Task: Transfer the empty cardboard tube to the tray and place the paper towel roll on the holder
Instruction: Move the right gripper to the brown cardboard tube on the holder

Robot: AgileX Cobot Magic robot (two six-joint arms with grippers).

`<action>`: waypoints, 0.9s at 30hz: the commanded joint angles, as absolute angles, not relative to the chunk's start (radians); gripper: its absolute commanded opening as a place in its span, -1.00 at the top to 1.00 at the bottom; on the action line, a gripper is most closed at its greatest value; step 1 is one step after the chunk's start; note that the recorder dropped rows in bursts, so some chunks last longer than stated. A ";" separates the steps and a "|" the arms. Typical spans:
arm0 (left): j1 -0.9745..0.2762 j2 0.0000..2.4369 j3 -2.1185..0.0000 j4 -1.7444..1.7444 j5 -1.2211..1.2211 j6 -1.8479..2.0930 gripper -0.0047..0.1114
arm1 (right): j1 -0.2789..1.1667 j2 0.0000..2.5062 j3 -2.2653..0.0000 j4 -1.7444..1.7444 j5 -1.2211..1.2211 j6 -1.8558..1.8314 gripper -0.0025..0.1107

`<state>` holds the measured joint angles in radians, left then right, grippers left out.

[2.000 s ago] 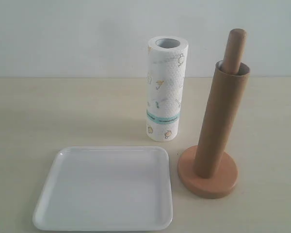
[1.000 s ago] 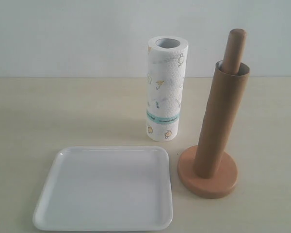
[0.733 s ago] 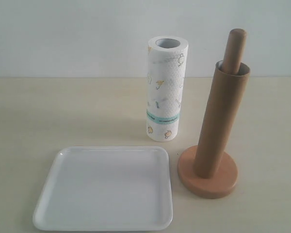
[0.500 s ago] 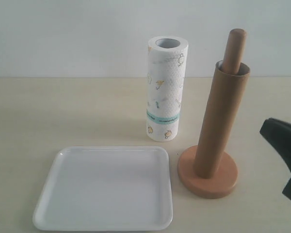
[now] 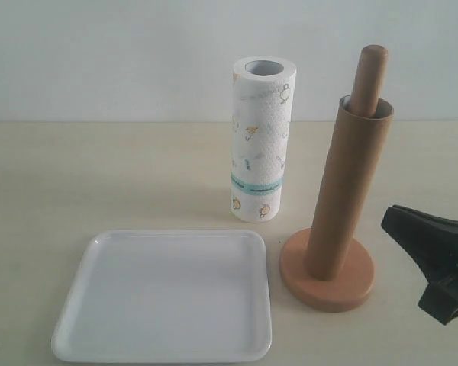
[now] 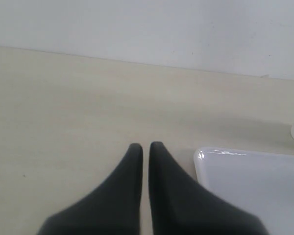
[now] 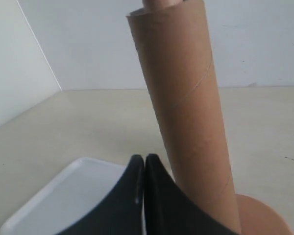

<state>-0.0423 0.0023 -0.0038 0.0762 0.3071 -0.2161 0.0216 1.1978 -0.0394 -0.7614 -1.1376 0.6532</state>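
The empty cardboard tube (image 5: 347,191) stands sleeved over the holder (image 5: 328,280), covering most of its rod. The paper towel roll (image 5: 261,141) stands upright behind the tray (image 5: 164,297). The right hand (image 5: 389,217), closed and empty, is near the holder's base; the left hand (image 6: 144,147), closed, is beside the tray. Pale counter (image 5: 99,175), plain white wall (image 5: 99,53)

Left tool (image 6: 145,146) and right tool (image 7: 144,157) closed, empty.

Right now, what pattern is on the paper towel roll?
The paper towel roll is white and embossed, with small yellow-orange cartoon prints and a teal band low down; exterior view shows it best.
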 commanded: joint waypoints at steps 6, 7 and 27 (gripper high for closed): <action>-0.040 0.000 0.000 0.080 0.307 -0.215 0.85 | 0.019 1.332 -0.065 -0.740 -1.204 0.557 0.96; -0.040 0.000 0.000 0.080 0.307 -0.215 0.85 | 0.019 1.338 -0.069 -0.740 -1.202 0.558 0.96; -0.040 0.000 0.000 0.080 0.307 -0.215 0.85 | 0.019 1.338 -0.112 -0.727 -1.172 0.523 -0.71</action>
<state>-0.0423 0.0023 -0.0038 0.0762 0.3071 -0.2161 0.0216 1.3390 -0.0878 -0.7162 -1.1845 0.5121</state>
